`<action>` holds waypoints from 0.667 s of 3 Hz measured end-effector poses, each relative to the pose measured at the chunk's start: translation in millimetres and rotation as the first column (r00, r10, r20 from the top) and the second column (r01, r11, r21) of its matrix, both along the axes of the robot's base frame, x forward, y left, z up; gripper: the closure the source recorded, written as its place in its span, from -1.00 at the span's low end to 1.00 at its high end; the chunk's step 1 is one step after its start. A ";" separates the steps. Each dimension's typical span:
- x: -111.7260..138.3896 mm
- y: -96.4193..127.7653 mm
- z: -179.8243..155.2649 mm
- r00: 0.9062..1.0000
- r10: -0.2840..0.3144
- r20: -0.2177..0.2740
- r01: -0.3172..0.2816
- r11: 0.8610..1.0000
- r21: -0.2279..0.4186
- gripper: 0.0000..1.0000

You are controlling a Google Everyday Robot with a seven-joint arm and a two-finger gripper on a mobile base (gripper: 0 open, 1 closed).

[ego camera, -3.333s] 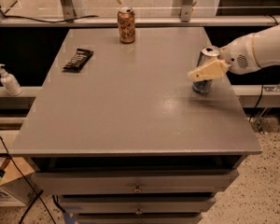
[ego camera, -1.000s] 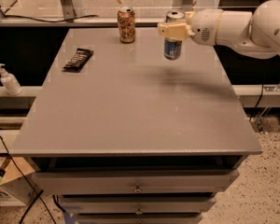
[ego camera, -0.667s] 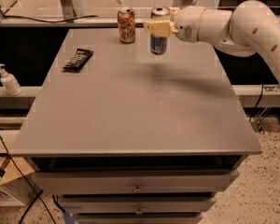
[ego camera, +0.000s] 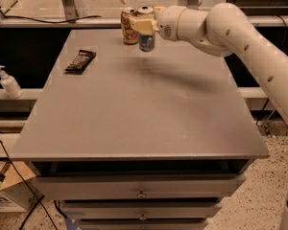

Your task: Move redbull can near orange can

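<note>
The orange can point(ego camera: 129, 26) stands upright near the far edge of the grey table point(ego camera: 134, 109), with a mottled orange-brown body and a silver top. My gripper point(ego camera: 145, 25) is shut on the redbull can point(ego camera: 146, 41), a slim can with a silver top and a blue lower part. The redbull can hangs just above the table, right beside the orange can on its right, almost touching it. The gripper's cream fingers point(ego camera: 144, 25) cover the can's middle.
A dark snack bar point(ego camera: 80, 61) lies at the table's left side. A white pump bottle point(ego camera: 9, 83) stands on a lower ledge at the left. My arm point(ego camera: 240, 37) reaches in from the right. Drawers point(ego camera: 139, 193) sit under the table's front.
My gripper has carried the redbull can from the table's right side up and leftward to the far edge, right beside the orange can. The orange can and snack bar have not moved.
</note>
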State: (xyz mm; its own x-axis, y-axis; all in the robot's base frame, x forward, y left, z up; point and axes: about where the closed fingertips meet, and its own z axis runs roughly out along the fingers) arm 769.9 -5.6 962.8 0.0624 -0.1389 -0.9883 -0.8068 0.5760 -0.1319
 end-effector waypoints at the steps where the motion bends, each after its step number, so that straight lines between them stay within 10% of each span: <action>1: 28.3 13.0 -11.4 0.999 -0.047 -0.020 0.047 0.999 -0.014 1.00; 2: 53.0 12.6 -22.6 0.994 -0.098 -0.049 0.097 0.995 -0.024 1.00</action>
State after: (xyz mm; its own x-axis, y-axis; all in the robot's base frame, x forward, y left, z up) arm 822.9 6.9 940.2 -0.0023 -0.1634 -0.9866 -0.7529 0.6496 -0.1058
